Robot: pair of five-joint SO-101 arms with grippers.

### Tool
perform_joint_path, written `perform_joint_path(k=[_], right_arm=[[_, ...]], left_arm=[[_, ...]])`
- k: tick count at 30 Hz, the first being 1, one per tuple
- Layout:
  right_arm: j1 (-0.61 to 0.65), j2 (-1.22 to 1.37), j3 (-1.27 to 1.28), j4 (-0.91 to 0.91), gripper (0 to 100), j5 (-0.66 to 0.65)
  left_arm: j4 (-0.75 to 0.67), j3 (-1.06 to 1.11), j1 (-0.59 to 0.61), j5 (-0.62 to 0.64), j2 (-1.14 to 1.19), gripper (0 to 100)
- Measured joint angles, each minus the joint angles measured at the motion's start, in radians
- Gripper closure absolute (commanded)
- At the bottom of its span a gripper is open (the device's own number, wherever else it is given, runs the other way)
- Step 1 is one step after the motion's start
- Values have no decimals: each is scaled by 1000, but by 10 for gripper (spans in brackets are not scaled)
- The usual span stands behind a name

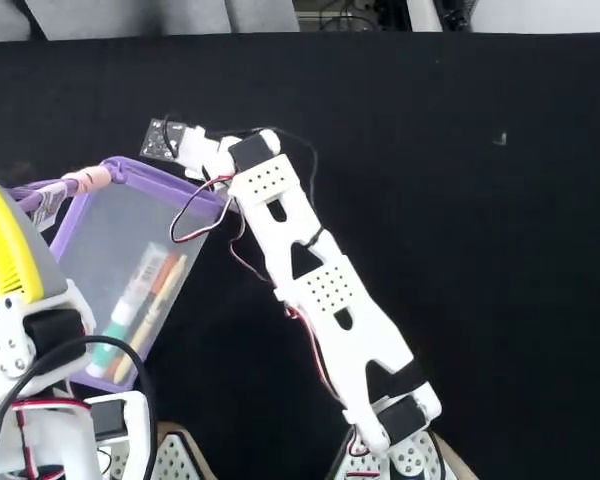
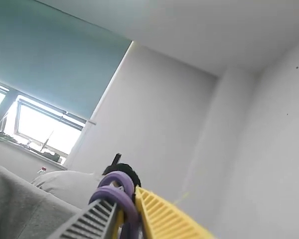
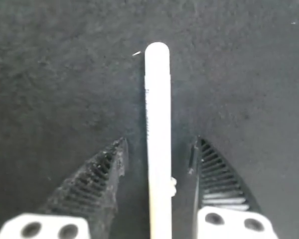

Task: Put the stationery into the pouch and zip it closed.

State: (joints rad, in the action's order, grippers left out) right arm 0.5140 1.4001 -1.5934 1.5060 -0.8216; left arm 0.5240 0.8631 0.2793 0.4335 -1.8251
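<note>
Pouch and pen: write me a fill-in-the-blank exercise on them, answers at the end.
1. The white pen lies on the ___ table.
2. The right gripper stands ___, astride the pen.
3. The left gripper is shut on the ___ loop of the pouch.
4. Markers lie ___ the pouch.
Answers: black; open; purple; inside.
</note>
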Motion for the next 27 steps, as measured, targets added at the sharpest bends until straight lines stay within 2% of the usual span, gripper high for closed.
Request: perform_joint_path(k=[7,14,17,19,24,27], right_arm=[[-25,-18,-29,103,794,-54],[-91,-64,-29,193,794,-181],[-110,-51,-29,193,800,-221],[-110,-17,-34,193,834,-236],[-110,35,-41,187,991,-295],[-112,52,-63,180,956,-325]], left_arm=[[3,0,2,0,0,971],[5,0,152,0,0,971],[5,0,175,0,0,971],[5,0,181,0,0,971],[5,0,183,0,0,971],[5,0,189,0,0,971]])
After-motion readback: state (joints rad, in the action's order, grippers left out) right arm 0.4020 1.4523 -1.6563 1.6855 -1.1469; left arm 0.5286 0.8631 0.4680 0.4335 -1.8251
